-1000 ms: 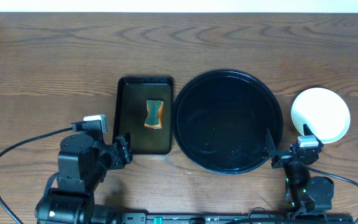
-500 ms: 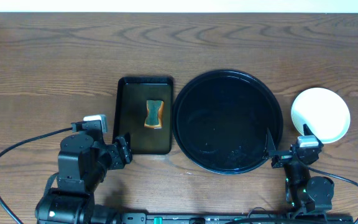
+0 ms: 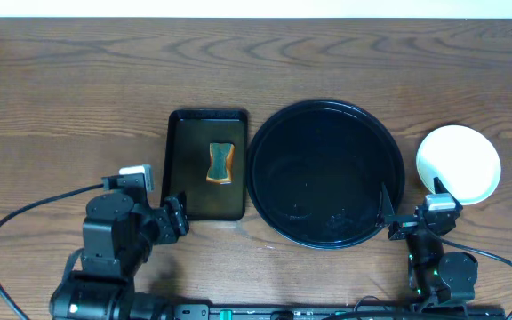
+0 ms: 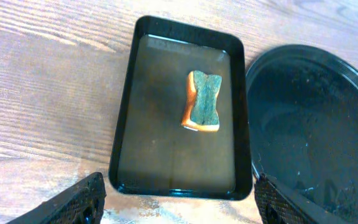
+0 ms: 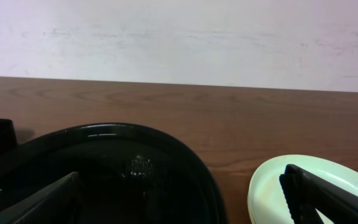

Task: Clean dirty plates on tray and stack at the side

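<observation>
closest to me, at the 6 o'clock edge of the wooden table (image 3: 78, 98), the two arms sit low. the left claw (image 3: 175, 217) hangs at about 7 o'clock, just at the near end of the small rectangular tray (image 3: 185, 142). from its own camera the left claw (image 4: 179, 208) is spread wide, a finger in each bottom corner and nothing between them. a black cable (image 3: 16, 218) loops off it toward 8 o'clock.

the right claw (image 3: 412, 203) is at about 5 o'clock. one finger lies over the near right rim of the round tray (image 3: 327, 142) and the other over the near edge of the plate (image 3: 459, 160). through its wrist camera the right claw (image 5: 179, 202) is also gaping, holding nothing.

a little further in, the rectangular tray (image 4: 166, 149) looks dry and carries a sponge (image 4: 204, 102), green on top and orange beneath, lying roughly in the middle. the sponge (image 3: 221, 164) is well clear of both claws.

just to its 3 o'clock side is the round tray (image 4: 316, 130), glossy black with a raised rim and a few wet glints near 6 o'clock on it. the round tray (image 5: 104, 162) and the small tray nearly touch.

the plate (image 5: 319, 186), pale mint-white, sits on the bare wood just beside the round tray at its 3 o'clock side. i cannot tell whether others lie under it.

furthest off, at 12 o'clock, the table ends at a pale wall (image 5: 179, 37).
</observation>
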Motion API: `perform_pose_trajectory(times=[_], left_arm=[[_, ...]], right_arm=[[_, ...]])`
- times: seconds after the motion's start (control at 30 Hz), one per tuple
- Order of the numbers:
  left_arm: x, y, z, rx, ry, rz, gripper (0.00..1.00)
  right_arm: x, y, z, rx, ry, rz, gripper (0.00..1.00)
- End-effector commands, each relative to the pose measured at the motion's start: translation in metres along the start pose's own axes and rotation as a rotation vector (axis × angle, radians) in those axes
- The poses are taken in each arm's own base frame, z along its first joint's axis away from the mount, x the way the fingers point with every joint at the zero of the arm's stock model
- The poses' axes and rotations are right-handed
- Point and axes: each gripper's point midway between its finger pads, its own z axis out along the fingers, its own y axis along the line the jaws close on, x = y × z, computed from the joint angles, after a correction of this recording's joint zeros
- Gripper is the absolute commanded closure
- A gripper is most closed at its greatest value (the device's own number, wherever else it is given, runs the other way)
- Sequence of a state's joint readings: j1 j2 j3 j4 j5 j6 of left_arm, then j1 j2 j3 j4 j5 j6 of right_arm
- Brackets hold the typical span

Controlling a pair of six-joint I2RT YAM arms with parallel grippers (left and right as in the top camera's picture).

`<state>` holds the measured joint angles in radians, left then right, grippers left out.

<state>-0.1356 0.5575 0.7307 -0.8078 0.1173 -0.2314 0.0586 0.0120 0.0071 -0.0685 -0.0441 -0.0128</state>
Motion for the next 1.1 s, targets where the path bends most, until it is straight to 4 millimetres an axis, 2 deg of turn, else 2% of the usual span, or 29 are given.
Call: perform_pose_trajectory(times=[0.0, 0.13, 0.23, 0.4, 0.63, 0.9, 1.07], left_arm=[[0.003, 0.003, -0.005, 0.0, -0.033, 0.012, 0.23], [0.013, 0.015, 0.001, -0.019, -0.085, -0.013, 0.22], [0.021, 0.024, 0.013, -0.007, -0.182, -0.028, 0.22], [0.019, 0.031, 0.027, 0.013, -0.314, -0.029, 0.22], [0.004, 0.036, 0.034, 0.036, -0.509, -0.018, 0.22], [-0.02, 0.039, 0.031, 0.044, -0.703, 0.002, 0.22], [-0.029, 0.039, 0.026, -0.002, -0.783, 0.154, 0.22]], right_arm=[[0.0, 0.0, 0.0, 0.003, -0.001, -0.019, 0.01], [0.0, 0.0, 0.0, 0.003, -0.001, -0.019, 0.01], [0.0, 0.0, 0.0, 0.003, -0.001, -0.019, 0.01], [0.0, 0.0, 0.0, 0.003, -0.001, -0.019, 0.01], [0.0, 0.0, 0.0, 0.003, -0.001, -0.019, 0.01], [0.0, 0.0, 0.0, 0.003, -0.001, -0.019, 0.01], [0.0, 0.0, 0.0, 0.003, -0.001, -0.019, 0.01]])
